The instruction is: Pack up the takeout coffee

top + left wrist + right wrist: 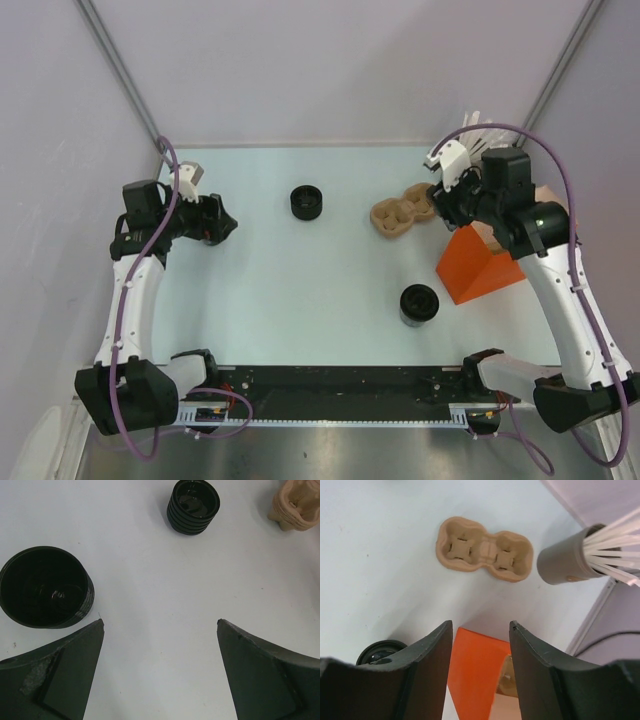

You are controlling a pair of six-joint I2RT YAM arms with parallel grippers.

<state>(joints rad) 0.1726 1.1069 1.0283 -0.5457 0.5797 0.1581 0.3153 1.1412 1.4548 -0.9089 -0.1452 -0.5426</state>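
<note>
**Coffee standing outside the bag**

The coffee [419,304] is standing upright on the table [300,300], just beside the near left corner of the orange bag [478,270], outside it. The right gripper [480,625] is hovering above the bag, its fingers spread apart and gripping nothing. Beyond it the carrier [400,214] is lying flat, near the tub [565,560] of white sticks. The left gripper [160,622] is gaping wide and empty, a black cup [45,587] sitting beside one fingertip and a second black cup [192,505] farther ahead.
</note>
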